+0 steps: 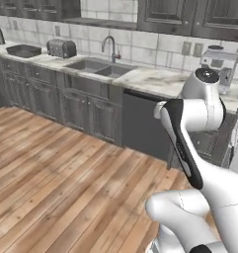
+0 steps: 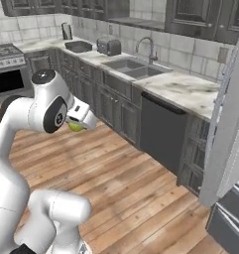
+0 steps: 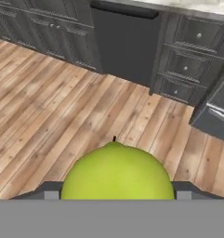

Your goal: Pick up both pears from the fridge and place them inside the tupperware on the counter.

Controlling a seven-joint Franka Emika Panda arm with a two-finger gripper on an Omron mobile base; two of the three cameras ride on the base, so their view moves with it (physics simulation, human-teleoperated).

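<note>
— What worries you from here?

— The carry, mostly. I have the yellow-green pear [image 3: 117, 172] in the gripper [image 2: 77, 123], and the tupperware [image 1: 23, 50] sits at the far left end of the counter [image 1: 155, 79], left of the toaster [image 1: 61, 48] and well apart from the arm. That is a long way to haul a small round fruit over the wood floor [image 1: 56, 168]. If the base jolts or the arm swings fast, I judge it could roll out from between the tips and drop (and then I would be chasing it).

— How firm is the hold?

— From the hand view the pear sits low and centred between the two dark fingertips [image 3: 48, 189], which stand close in on either side of it, so the pincer is narrowed onto the fruit. In the right base view only a sliver of green peeks out under the white hand.

— And the second pear?

— Not yet fetched, I reckon. The fridge [image 2: 225, 129] is at the right edge, its door standing open, so a wide swing could also clip it.
</note>
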